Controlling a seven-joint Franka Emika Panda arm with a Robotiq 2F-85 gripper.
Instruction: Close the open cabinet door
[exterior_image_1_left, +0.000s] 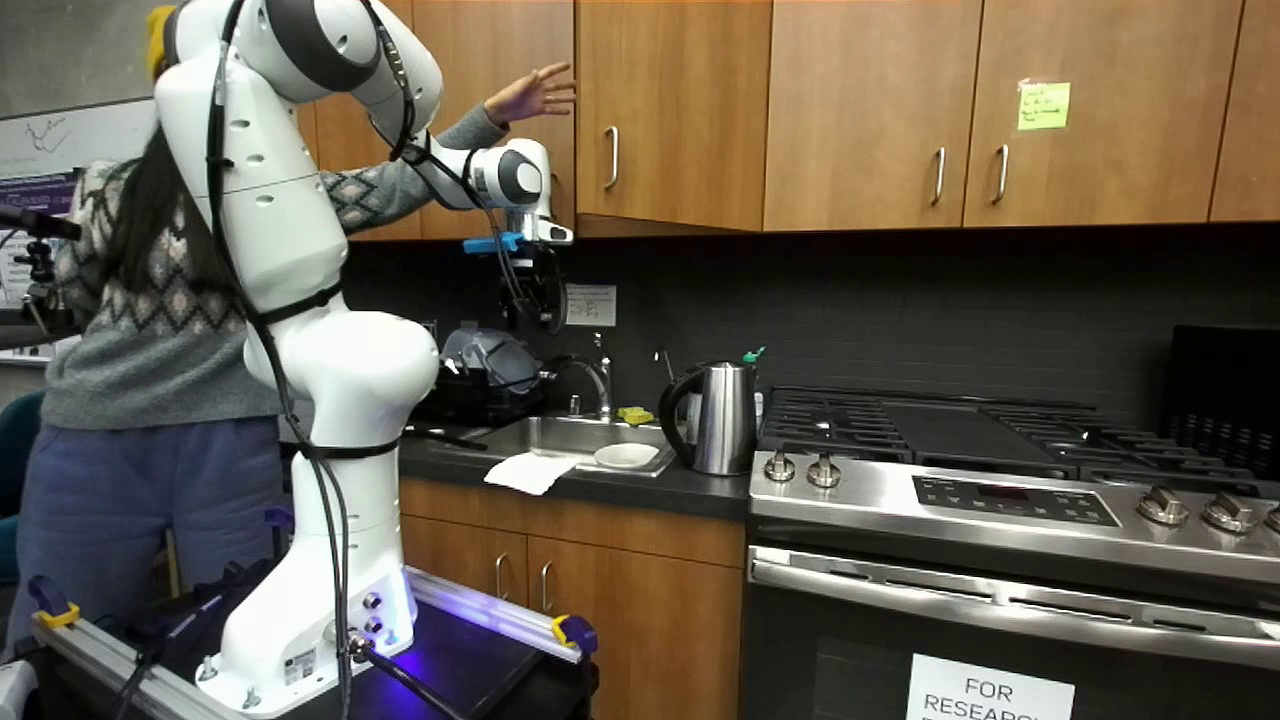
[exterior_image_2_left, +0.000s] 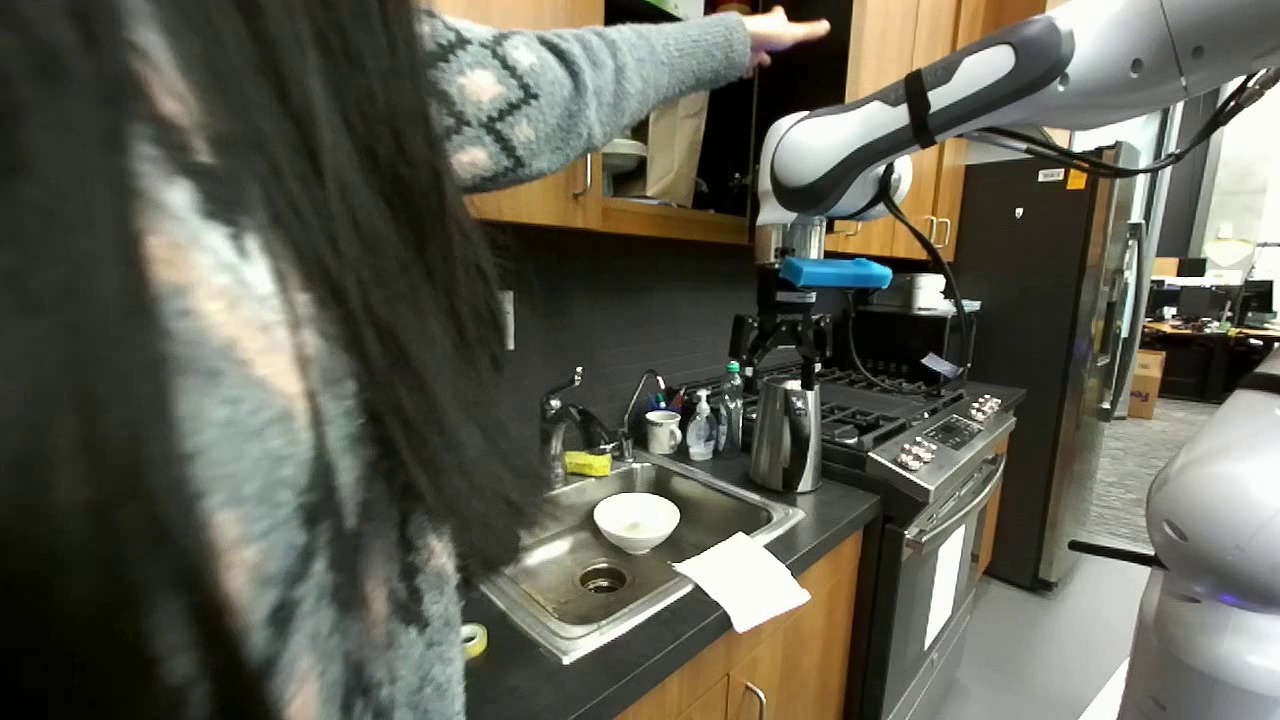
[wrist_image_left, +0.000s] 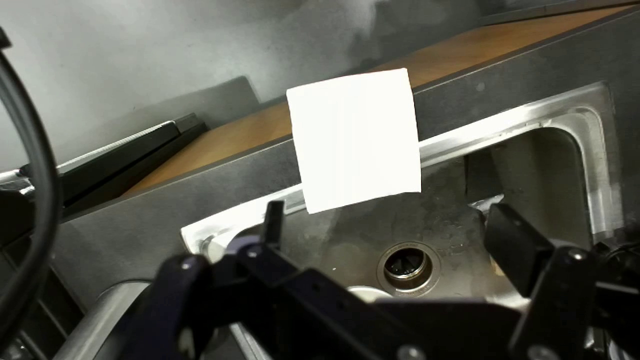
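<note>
The open cabinet door (exterior_image_1_left: 675, 115) is a brown wooden upper door with a silver bar handle (exterior_image_1_left: 612, 157). It stands ajar, its handle edge swung out from the cabinet. In an exterior view the open cabinet (exterior_image_2_left: 675, 222) shows a paper bag and dishes inside. My gripper (exterior_image_1_left: 538, 315) points down, below and to the left of the door in that view, apart from it. It also shows in an exterior view (exterior_image_2_left: 780, 378), with its fingers spread. In the wrist view the gripper (wrist_image_left: 390, 225) is open, with nothing between its fingers. The door is out of the wrist view.
A person (exterior_image_1_left: 170, 330) stands beside the arm, one hand (exterior_image_1_left: 535, 95) raised near the door's handle edge. Below are the sink (exterior_image_2_left: 640, 625) with a white bowl (exterior_image_2_left: 636, 520), a white sheet (wrist_image_left: 355, 140), a steel kettle (exterior_image_1_left: 725, 415) and the stove (exterior_image_1_left: 1000, 440).
</note>
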